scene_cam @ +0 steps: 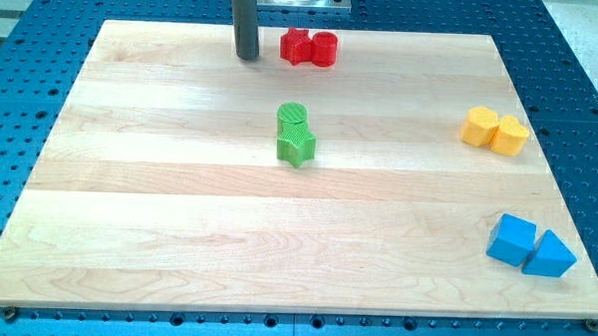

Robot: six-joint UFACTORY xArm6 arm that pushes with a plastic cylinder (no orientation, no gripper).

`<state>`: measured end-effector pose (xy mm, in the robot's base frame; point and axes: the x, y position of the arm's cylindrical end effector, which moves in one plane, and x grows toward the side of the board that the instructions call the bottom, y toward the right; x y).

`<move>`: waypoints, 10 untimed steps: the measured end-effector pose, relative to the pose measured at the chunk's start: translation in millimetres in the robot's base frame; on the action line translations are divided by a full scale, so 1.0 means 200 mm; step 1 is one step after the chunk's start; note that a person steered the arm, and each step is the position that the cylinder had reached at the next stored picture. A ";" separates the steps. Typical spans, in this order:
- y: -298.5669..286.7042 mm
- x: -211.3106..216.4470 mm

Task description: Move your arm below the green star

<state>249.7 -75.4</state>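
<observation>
The green star (297, 145) lies near the middle of the wooden board (177, 234), touching a green cylinder (293, 115) just above it. My tip (247, 56) is near the view's top, above and to the left of the green star, well apart from it. It stands left of the red blocks.
A red star (296, 46) and a red cylinder (324, 49) touch each other at the view's top. Two yellow blocks (495, 130) sit at the right. A blue cube (512, 239) and a blue triangle (549, 255) sit at the lower right.
</observation>
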 end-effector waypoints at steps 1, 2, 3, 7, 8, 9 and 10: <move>0.00 0.00; 0.00 -0.04; 0.00 -0.04; -0.52 0.50; -0.51 0.98; -0.17 1.28; 0.04 1.31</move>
<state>511.6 -67.0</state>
